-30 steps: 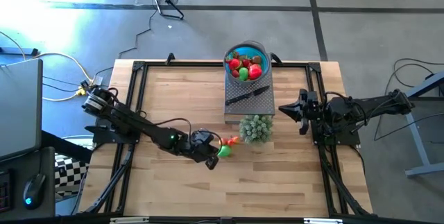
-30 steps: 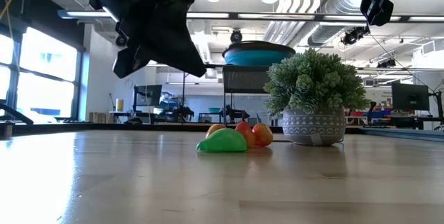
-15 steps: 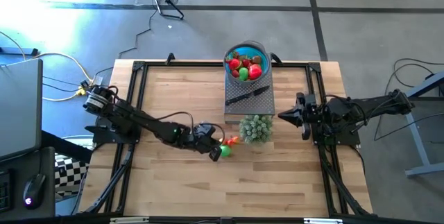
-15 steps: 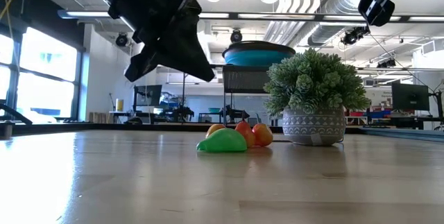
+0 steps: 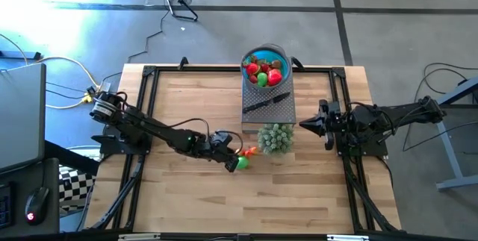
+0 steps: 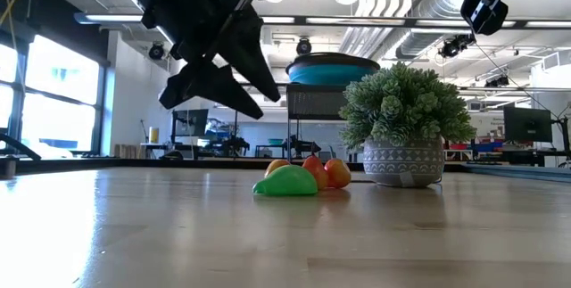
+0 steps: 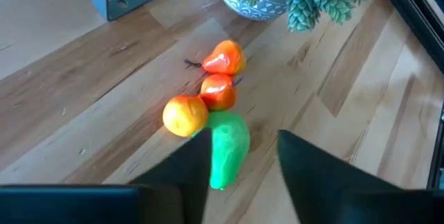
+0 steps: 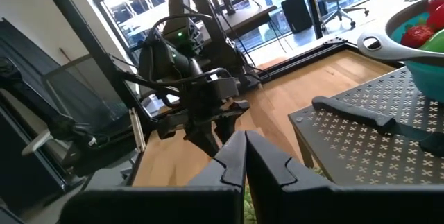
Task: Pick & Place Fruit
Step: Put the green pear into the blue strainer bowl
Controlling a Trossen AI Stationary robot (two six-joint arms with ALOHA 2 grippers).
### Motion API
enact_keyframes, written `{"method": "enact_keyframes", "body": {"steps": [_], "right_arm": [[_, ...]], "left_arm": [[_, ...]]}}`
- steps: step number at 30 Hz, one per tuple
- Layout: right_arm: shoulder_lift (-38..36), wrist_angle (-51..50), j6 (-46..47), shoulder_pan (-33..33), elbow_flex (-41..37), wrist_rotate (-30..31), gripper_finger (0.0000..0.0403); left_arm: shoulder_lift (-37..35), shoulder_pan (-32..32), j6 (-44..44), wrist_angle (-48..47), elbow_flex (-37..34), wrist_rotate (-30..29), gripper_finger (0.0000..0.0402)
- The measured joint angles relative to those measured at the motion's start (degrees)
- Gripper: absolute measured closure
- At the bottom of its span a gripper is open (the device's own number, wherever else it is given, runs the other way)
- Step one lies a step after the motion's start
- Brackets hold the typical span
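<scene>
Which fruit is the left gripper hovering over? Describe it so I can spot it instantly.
Find the potted plant near the table's middle. Beside it lies a small cluster of loose fruit, under the open left gripper. The target is the green fruit, elongated, the only green one beside three orange-red pieces.

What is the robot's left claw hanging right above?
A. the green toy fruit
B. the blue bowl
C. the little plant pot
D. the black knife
A. In the left wrist view the left claw has its two dark fingers apart on either side of the green toy fruit, which lies on the table beside three orange-red fruits.
</scene>
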Motion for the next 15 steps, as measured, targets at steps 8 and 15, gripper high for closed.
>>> {"method": "enact_keyframes", "body": {"steps": [8,15], "right_arm": [[0.0,0.1,2.5,0.0,0.0,0.0,0.0400],[0.0,0.1,2.8,0.0,0.0,0.2,0.0400]], "left_arm": [[0.0,0.0,0.0,-0.5,0.0,0.0,0.0114],[0.0,0.0,0.3,-2.1,0.0,0.0,0.0027]]}}
